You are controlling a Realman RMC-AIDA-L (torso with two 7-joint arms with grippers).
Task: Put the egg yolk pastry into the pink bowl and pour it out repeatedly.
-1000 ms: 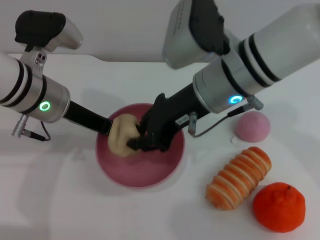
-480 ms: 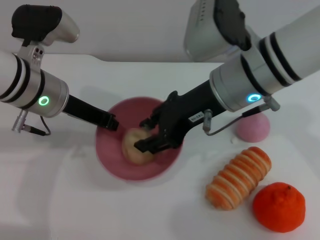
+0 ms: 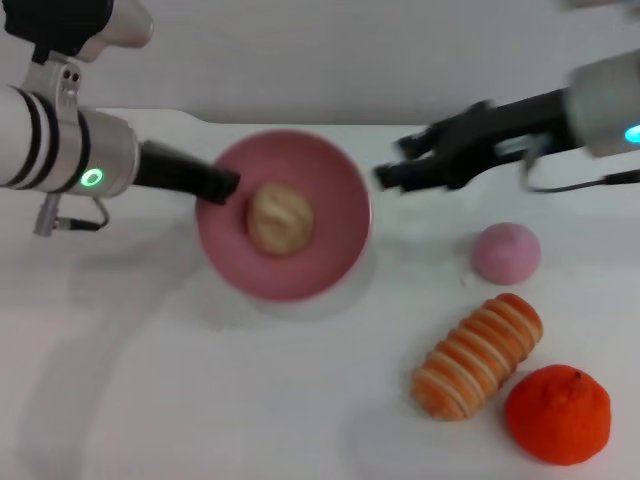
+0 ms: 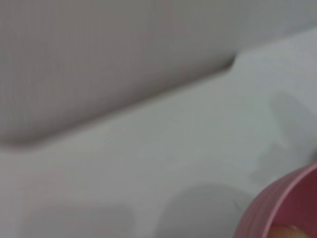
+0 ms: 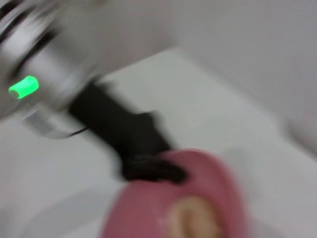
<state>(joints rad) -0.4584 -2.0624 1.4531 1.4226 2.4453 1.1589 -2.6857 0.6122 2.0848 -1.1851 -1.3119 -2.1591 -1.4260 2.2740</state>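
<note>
The pink bowl (image 3: 330, 235) is held off the white table, tilted so its inside faces the head camera. The beige egg yolk pastry (image 3: 280, 218) lies inside it. My left gripper (image 3: 222, 186) is shut on the bowl's left rim. My right gripper (image 3: 393, 162) is open and empty, in the air just right of the bowl and apart from it. In the left wrist view the bowl's rim (image 4: 282, 208) shows with a sliver of the pastry (image 4: 286, 232). In the right wrist view I see the bowl (image 5: 148, 208), the pastry (image 5: 193, 220) and the left gripper (image 5: 148, 168) on the rim.
A small pink dome-shaped ball (image 3: 506, 251) sits on the table right of the bowl. An orange-and-cream striped roll (image 3: 478, 355) and an orange fruit (image 3: 558, 414) lie at the front right. A grey wall stands behind the table.
My right gripper let go of the pastry inside the bowl and drew back up and to the right. My left gripper raised the bowl off the table with the pastry in it.
</note>
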